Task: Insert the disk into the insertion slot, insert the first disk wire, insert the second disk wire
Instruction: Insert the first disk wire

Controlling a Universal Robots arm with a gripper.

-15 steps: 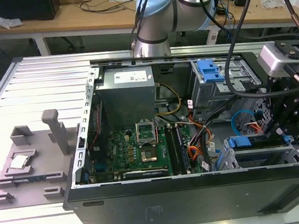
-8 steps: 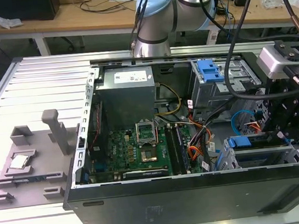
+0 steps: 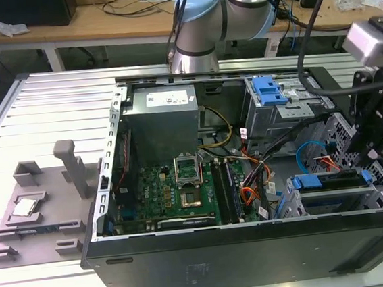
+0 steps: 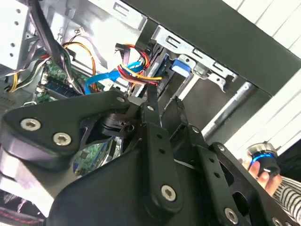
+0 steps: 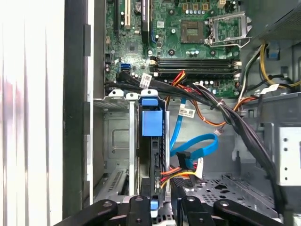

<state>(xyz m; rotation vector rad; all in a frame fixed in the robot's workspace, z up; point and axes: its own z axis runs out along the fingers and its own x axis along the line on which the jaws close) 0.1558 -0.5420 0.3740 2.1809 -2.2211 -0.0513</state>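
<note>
End effector [image 5: 161,201], fingers narrowly parted, sits near the end of the disk [image 5: 151,123]. The disk stands seated in the slot [image 5: 116,141], with coloured wires [image 5: 176,173] just beside it.

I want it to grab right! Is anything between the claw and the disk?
Nothing I can see. In the first wrist view the claw is right by the disk; the coloured wires lie beside it, not between.
</note>
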